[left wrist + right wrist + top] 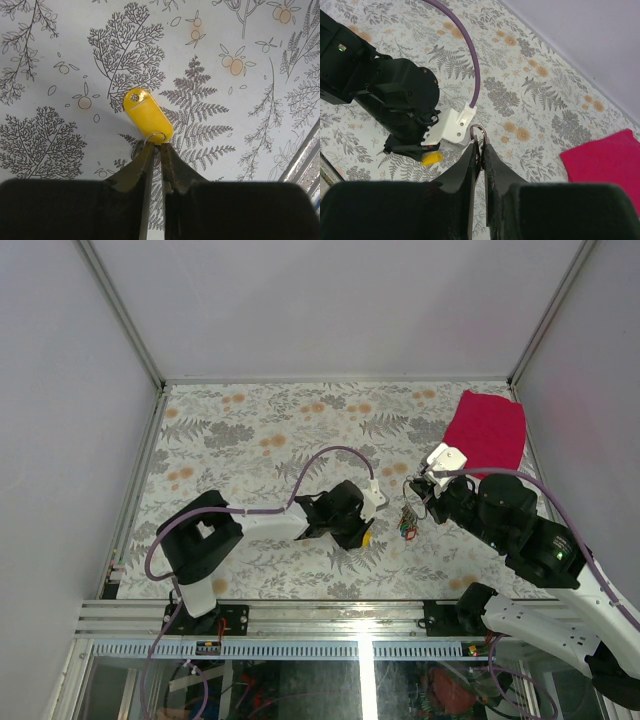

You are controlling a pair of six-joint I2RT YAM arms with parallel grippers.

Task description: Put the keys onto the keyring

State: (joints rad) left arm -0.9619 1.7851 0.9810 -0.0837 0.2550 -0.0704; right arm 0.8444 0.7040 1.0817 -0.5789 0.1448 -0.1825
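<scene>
The keyring (477, 132) stands at the tips of the right hand (480, 148), pinched between fingers pressed together and held up off the counter (260, 430). In the top view a small cluster of keys (407, 526) dangles under it, red and green among them. Some look threaded already, though at this size I can't be sure they truly sit on the wire. The yellow key (147, 116) is not on: it lies flat on the counter near the ring, and the left hand (157, 146) is nipped together on the little loop at its end. By my reckoning it is left to lift, carry across and thread.
</scene>
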